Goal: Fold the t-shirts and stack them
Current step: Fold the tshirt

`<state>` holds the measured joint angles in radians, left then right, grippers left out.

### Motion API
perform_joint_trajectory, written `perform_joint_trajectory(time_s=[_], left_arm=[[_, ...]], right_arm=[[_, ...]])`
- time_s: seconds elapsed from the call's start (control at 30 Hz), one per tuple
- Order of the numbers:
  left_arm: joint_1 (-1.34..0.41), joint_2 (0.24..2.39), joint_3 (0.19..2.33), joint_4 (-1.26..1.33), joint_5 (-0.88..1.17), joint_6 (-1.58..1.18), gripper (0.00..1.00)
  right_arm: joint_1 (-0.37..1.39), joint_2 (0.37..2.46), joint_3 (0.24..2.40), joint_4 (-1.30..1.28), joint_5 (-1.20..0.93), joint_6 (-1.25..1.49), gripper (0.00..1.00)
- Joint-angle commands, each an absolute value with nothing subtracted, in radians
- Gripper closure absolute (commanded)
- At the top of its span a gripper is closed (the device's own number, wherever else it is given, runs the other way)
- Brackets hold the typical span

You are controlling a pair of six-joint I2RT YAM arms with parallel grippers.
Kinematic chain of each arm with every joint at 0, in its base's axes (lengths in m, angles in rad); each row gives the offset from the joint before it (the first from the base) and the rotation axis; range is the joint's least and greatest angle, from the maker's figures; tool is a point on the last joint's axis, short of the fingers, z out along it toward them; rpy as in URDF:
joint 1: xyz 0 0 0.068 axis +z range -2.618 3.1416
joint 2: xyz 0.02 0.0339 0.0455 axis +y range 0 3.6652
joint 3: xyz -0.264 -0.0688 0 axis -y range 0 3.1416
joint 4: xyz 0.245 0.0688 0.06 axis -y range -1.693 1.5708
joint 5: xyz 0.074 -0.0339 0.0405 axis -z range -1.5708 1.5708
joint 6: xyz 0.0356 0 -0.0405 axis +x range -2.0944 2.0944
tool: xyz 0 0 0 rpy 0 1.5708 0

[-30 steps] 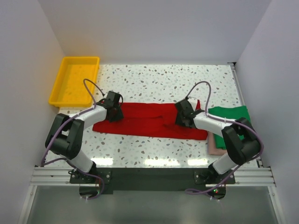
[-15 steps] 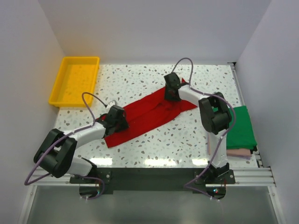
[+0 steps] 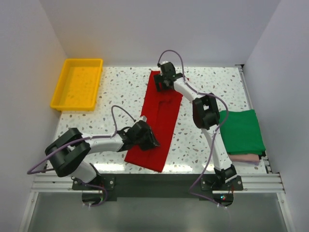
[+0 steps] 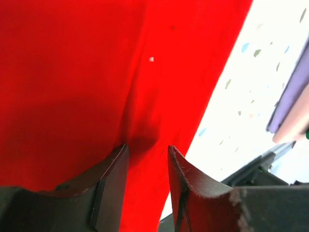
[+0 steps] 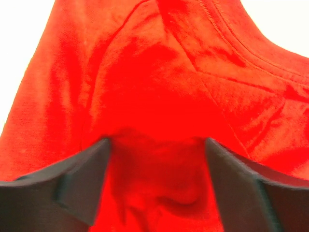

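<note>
Across the speckled table (image 3: 207, 77), the red t-shirt (image 3: 161, 113) is lying as a long folded strip, running from the far middle down toward the near edge and slanting slightly to the left as it comes nearer. On the right side of the table, the dark green t-shirt (image 3: 240, 131) is sitting folded on top of the pale pink t-shirt (image 3: 247, 158), which is showing only as a thin edge along the near side of the pile. That pile is lying well apart from the red strip. At the far left corner, the yellow tray (image 3: 83, 61) is standing by the wall, also well apart from the red cloth.

The right arm is reaching far forward, and the right gripper (image 5: 157, 145) is hovering over the far end of the red t-shirt, near the collar seam. Its jaws are standing wide, and the cloth is bulging up between the fingers (image 5: 72, 179) without being pinched.

The left arm is stretching low across the near side, and the left gripper (image 4: 147, 152) is working at the near end of the strip. Its jaws are standing narrow, and a crease of red cloth is running into the gap between the fingers (image 4: 111, 176), which are not gripping it yet.
</note>
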<state>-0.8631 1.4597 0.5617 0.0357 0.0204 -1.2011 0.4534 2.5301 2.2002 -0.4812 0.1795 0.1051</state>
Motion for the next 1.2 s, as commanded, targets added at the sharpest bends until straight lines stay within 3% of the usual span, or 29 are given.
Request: perform_joint_trajectory(time_s=[0.0,0.07,0.37,0.63,0.77,0.83,0.9,1.17], left_arm=[[-0.888,1.561,0.659,0.011,0.106,-1.189,0.56],[-0.887,1.565,0.692,0.006,0.107,-1.167,0.55],[-0.877,1.436,0.791,-0.112,0.057,-1.039,0.54],[-0.836,1.253,0.796,-0.371,-0.236,-0.913,0.56],[-0.834,1.241,0.752,-0.431,-0.31,-0.897,0.56],[-0.834,1.227,0.726,-0.433,-0.316,-0.911,0.57],[-0.834,1.187,0.669,-0.426,-0.336,-0.942,0.57],[-0.834,1.057,0.477,-0.396,-0.368,-1.041,0.58]], right_arm=[[0.454,2.569,2.235,-0.5,0.161,-0.05,0.12],[0.454,2.565,2.233,-0.47,0.172,-0.08,0.01],[0.453,2.489,2.3,-0.44,0.199,-0.103,0.01],[0.453,2.218,2.113,-0.508,0.158,0.087,0.01],[0.46,1.996,1.828,-0.506,0.08,0.317,0.02],[0.474,1.832,1.575,-0.427,0.022,0.388,0.02],[0.531,1.731,1.338,-0.385,0.028,0.468,0.06],[0.878,1.401,0.811,-0.307,0.139,0.714,0.12]])
